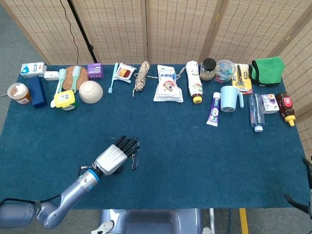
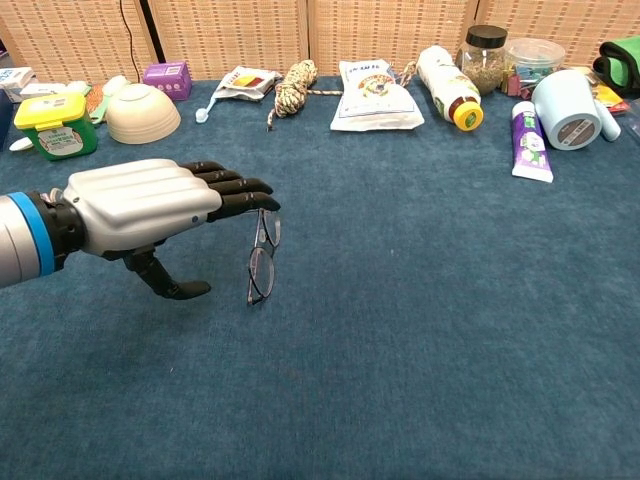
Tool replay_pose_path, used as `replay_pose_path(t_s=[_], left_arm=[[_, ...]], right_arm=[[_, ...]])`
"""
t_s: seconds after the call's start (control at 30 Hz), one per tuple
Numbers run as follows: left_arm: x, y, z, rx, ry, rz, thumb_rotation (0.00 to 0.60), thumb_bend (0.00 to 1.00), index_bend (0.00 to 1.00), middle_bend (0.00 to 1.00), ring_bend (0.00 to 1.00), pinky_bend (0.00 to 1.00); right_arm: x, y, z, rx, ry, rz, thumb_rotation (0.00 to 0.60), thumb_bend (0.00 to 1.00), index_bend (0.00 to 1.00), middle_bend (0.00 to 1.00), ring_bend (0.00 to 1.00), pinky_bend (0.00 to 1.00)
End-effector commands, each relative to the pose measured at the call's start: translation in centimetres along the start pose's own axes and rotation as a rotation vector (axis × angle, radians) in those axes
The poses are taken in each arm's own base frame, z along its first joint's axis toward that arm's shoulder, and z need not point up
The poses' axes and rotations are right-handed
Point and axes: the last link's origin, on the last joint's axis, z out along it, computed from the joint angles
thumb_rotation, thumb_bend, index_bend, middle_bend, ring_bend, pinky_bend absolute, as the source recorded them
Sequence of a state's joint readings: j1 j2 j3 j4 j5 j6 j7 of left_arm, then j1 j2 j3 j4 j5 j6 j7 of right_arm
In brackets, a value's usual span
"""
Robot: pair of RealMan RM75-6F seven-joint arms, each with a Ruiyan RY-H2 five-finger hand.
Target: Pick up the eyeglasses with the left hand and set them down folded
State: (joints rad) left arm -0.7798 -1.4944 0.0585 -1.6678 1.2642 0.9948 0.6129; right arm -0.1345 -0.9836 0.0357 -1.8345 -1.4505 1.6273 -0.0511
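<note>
Blue tabletop [image 2: 450,330] fills most of the frame. Left hand [image 2: 140,205], left of centre, is spread wide, palm down, holding nothing; its fingertips [image 2: 262,205] reach over the eyeglasses [image 2: 260,262]. Eyeglasses lie on the tabletop, just left of centre. Right hand barely visible at lower right edge; state cannot be told.

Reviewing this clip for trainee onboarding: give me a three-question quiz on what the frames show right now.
1. True or false: the left hand has lifted the eyeglasses off the table.
2. Multiple choice: what lies directly beside the white bowl? A) yellow-lidded green container B) purple toothpaste tube C) green cloth
3. Fill in: the left hand's fingers reach over the ____.

Key: 1 false, they rest on the cloth; 2 A; 3 eyeglasses.
</note>
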Motion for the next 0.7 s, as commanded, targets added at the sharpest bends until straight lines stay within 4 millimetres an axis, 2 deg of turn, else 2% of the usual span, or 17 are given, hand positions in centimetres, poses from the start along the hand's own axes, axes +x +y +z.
replay_pose_path(t_s=[0.03, 0.5, 0.7], left_arm=[[-0.1, 0.6, 0.5, -0.014, 0.002, 0.021, 0.51, 0.3, 0.0, 0.0, 0.0, 0.0], [-0.5, 2.4, 4.4, 0.029, 0.028, 0.033, 0.51, 0.3, 0.0, 0.0, 0.0, 0.0], [-0.5, 2.7, 5.2, 0.06, 0.033, 0.013, 0.509, 0.3, 0.0, 0.0, 0.0, 0.0]], right_arm=[[0.1, 0.1, -0.1, -0.003, 0.001, -0.001, 0.6, 0.0, 0.01, 0.0, 0.0, 0.0], [0.5, 0.7, -0.6, -0.026, 0.015, -0.003, 0.6, 0.0, 0.01, 0.0, 0.0, 0.0], [0.6, 0.9, -0.7, -0.03, 0.019, -0.002, 0.6, 0.0, 0.01, 0.0, 0.0, 0.0]])
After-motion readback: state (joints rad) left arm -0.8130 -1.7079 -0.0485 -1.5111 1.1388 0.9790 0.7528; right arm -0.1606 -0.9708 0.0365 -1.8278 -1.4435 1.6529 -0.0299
